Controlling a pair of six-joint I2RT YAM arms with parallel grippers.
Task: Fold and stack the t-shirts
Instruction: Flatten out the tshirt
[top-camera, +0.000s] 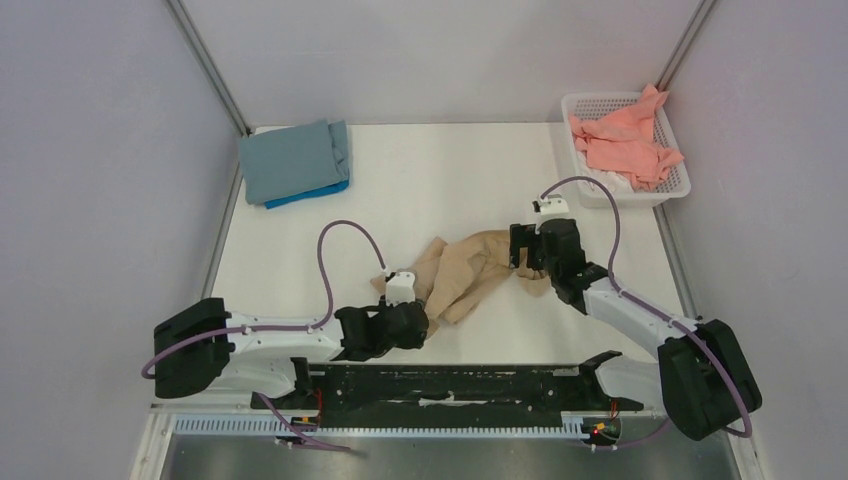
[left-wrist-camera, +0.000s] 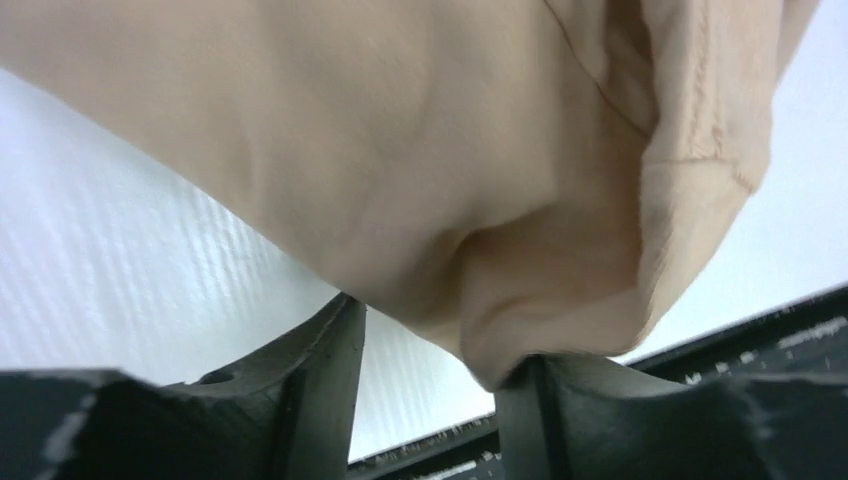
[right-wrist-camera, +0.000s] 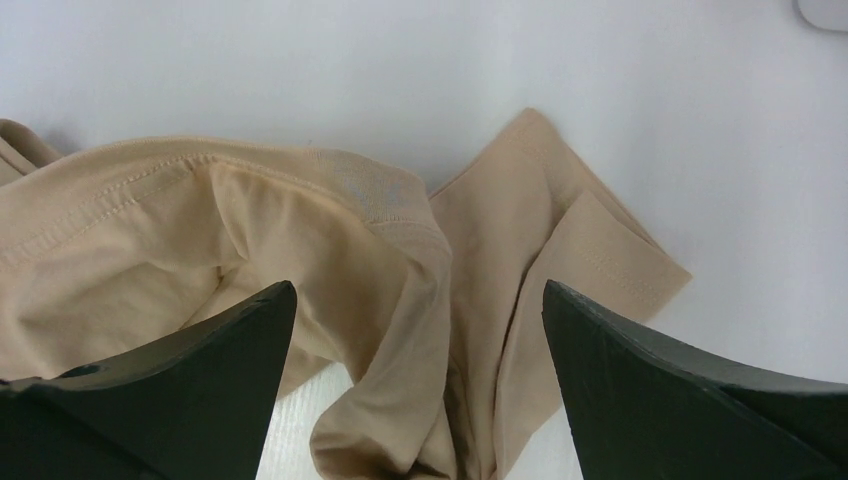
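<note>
A crumpled beige t-shirt (top-camera: 470, 272) lies mid-table between both arms. My left gripper (top-camera: 425, 318) is at its near left end. In the left wrist view the beige cloth (left-wrist-camera: 420, 150) hangs over the left gripper (left-wrist-camera: 440, 335), a fold resting on the right finger (left-wrist-camera: 560, 410), and the jaws stand apart with table showing between them. My right gripper (top-camera: 522, 258) hovers over the shirt's far right end. It (right-wrist-camera: 419, 285) is wide open above a bunched fold and sleeve (right-wrist-camera: 590, 250). A folded grey-blue t-shirt (top-camera: 292, 160) lies on a bright blue one (top-camera: 305, 196).
A white lattice basket (top-camera: 680, 185) at the back right holds salmon pink t-shirts (top-camera: 625, 145). Grey walls close in on the left, right and back. A black rail (top-camera: 450, 385) runs along the near edge between the arm bases.
</note>
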